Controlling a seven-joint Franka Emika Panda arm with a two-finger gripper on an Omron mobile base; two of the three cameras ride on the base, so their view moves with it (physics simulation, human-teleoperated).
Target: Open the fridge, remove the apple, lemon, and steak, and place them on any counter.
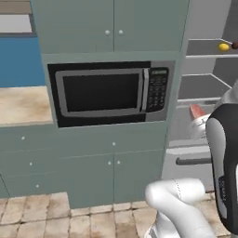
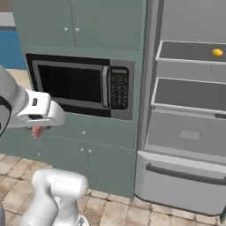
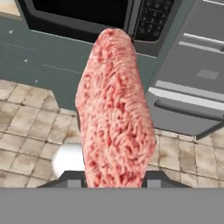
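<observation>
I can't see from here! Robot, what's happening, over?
Gripper shut on steak. Fridge open, lemon on upper shelf. Nothing blocking.

Glossy white robot arm (image 1: 179,200), built of rounded tubular segments with bulbous elbows. One black oval joint cover (image 1: 225,162) edged in pale grey, small light markings down its side. Blocky white wrist link (image 2: 37,110), dark underside, tiny dark dots.

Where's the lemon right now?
The lemon sits on the upper shelf of the open fridge, right of the microwave cabinet; in the left base view, beside the apple.
</observation>
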